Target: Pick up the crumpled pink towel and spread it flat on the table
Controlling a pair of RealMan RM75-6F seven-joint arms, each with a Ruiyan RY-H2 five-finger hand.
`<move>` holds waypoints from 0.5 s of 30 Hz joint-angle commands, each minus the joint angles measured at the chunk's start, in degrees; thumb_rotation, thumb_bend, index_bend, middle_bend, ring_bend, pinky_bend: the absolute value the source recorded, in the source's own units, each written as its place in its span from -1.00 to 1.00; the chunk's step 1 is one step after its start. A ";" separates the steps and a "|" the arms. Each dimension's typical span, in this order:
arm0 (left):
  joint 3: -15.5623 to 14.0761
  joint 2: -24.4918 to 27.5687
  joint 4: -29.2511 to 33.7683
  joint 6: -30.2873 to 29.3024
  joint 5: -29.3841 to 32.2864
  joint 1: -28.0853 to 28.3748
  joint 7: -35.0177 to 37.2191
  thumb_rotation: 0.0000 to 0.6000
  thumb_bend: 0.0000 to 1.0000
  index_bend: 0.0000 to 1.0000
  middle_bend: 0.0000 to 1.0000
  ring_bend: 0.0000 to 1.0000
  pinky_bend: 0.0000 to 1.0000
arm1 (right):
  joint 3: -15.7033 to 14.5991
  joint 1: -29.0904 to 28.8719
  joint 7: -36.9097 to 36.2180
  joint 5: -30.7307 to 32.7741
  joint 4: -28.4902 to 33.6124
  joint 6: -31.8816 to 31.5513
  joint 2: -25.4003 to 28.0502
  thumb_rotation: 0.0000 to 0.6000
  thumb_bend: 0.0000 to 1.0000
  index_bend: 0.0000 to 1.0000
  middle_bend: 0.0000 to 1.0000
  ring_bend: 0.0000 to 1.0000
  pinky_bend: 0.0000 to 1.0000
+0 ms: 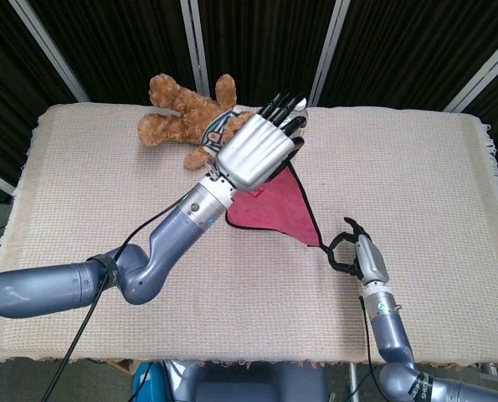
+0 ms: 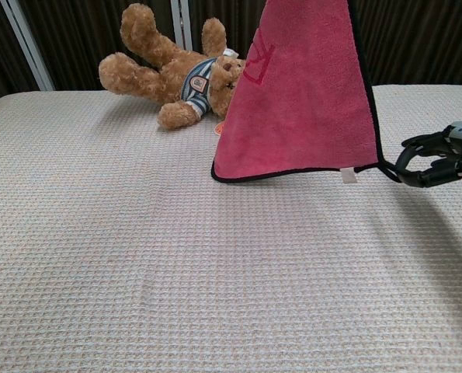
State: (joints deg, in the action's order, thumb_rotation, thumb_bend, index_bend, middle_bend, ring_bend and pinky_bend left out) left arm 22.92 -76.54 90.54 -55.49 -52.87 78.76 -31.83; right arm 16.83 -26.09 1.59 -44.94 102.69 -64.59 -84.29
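Fingers (image 1: 284, 107) of left hand (image 1: 253, 151) holding towel (image 2: 300, 93) aloft, right hand (image 2: 440, 159) apparently pinching corner

Table cover (image 1: 449, 167): a cream woven cloth is lying over the table, fringe hanging along its edges.
Backdrop (image 1: 257, 42): dark pleated curtains are hanging behind, crossed by pale metal posts (image 1: 194, 46).

I count one pink towel (image 2: 300, 93), hanging from my left hand (image 1: 257, 149) with its lower corner pinched by my right hand (image 1: 353, 254). There is one teddy bear (image 2: 172, 70) lying at the far side of one table (image 1: 416, 176), which is covered by one woven cloth (image 2: 176, 264).
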 commanded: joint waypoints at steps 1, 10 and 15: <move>0.13 0.04 0.18 -0.23 0.01 -0.02 0.07 1.00 -0.03 0.24 -0.48 -1.00 -0.99 | -0.11 -0.01 0.19 -0.13 0.05 -0.12 -0.11 1.00 -0.09 0.17 -0.80 -1.00 -1.00; 0.08 0.22 0.42 -0.84 0.36 -0.50 0.19 1.00 -0.03 0.24 -0.48 -1.00 -0.99 | -0.36 0.10 0.72 -0.58 -0.02 -0.77 -0.62 1.00 -0.06 0.26 -0.78 -1.00 -1.00; -0.28 0.29 0.54 -0.84 0.33 -0.86 0.36 1.00 -0.03 0.25 -0.48 -1.00 -0.99 | -0.11 0.19 0.65 -0.91 0.04 -1.25 -0.82 1.00 -0.06 0.28 -0.77 -1.00 -1.00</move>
State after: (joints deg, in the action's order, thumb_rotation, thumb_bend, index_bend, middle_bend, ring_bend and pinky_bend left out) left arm 22.65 -76.26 91.06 -56.33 -52.53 77.92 -31.48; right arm 16.70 -25.92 2.24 -45.80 102.68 -65.80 -85.13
